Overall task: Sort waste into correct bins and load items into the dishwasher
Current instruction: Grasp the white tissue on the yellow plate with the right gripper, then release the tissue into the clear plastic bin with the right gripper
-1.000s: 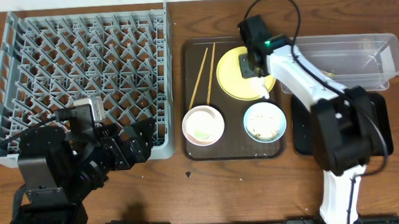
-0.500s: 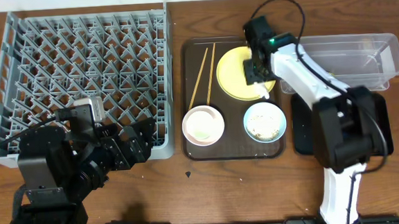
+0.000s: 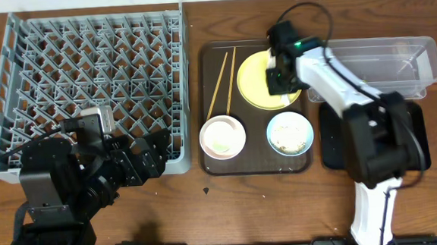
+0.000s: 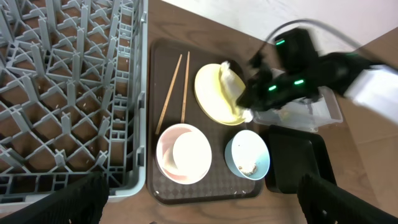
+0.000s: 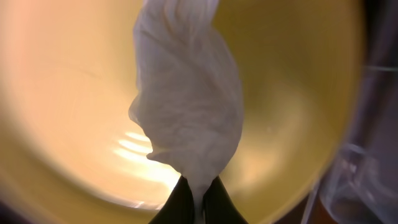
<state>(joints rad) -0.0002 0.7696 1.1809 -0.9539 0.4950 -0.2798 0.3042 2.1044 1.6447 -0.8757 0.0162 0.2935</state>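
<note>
Right gripper pinching crumpled white tissue over yellow plate, fingertips being cropped; left gripper gaping wide, fingers showing blurred.

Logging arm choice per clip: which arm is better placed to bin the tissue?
Right. Its jaws are shut on the tissue over the plate, with the tub and black tray just beside it. The left arm sits far over by the rack.

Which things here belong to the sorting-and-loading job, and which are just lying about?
Job: tissue in right gripper, yellow plate, chopsticks, pinkish bowl, white cup, blue bowl with scraps, clear tub, black tray, dish rack.
Just there: brown serving tray, table.
</note>
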